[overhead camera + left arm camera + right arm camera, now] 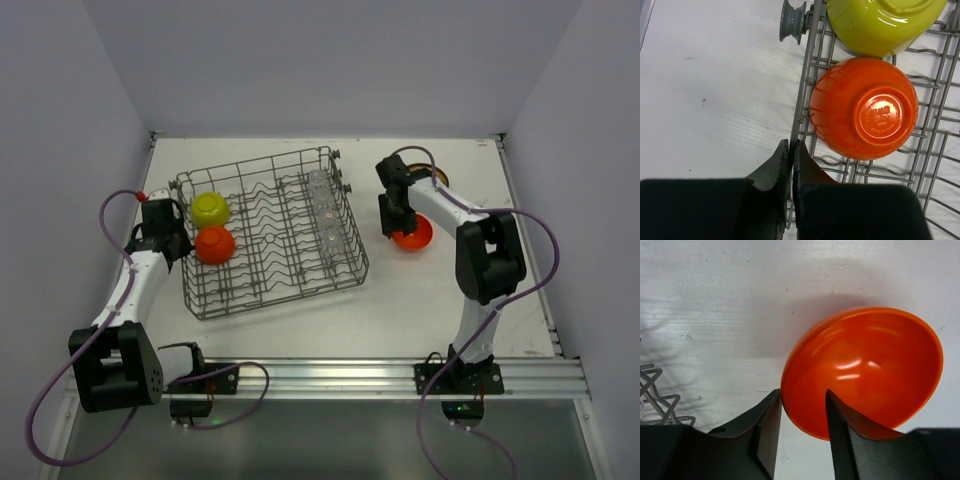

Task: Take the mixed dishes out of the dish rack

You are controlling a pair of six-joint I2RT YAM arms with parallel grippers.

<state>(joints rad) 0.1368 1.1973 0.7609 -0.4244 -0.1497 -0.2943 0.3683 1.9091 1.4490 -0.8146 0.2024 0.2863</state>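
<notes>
Pressed fully together, the left jaws are sitting at the left rim wire of the large square grey wire dish rack (pixel 262 262), holding no dish; whether they are pinching the wire itself I cannot tell. The left arm (pixel 135 285) is reaching along the rack's left side. Just inside that rim, a glossy orange bowl (pixel 863 107) is lying upside down with its round foot facing up. A lime-yellow bowl (pixel 880 25) is lying close beside it on the far side, also overturned. Farther right, three small clear glass cups (pixel 324 212) are standing in a row along the rack's right-hand section. The rack is resting on the white surface (pixel 420 300).

To its right, a second orange bowl (pixel 865 370) is lying outside the rack on the surface, its hollow showing. The right jaws are standing partly open astride its rim, one finger (pixel 765 435) outside the wall and the other inside the hollow. They are set wider than the wall is thick, so they are not clamping it. Behind the right arm (pixel 480 250), an edge of a brown-gold plate (pixel 437 176) is showing.
</notes>
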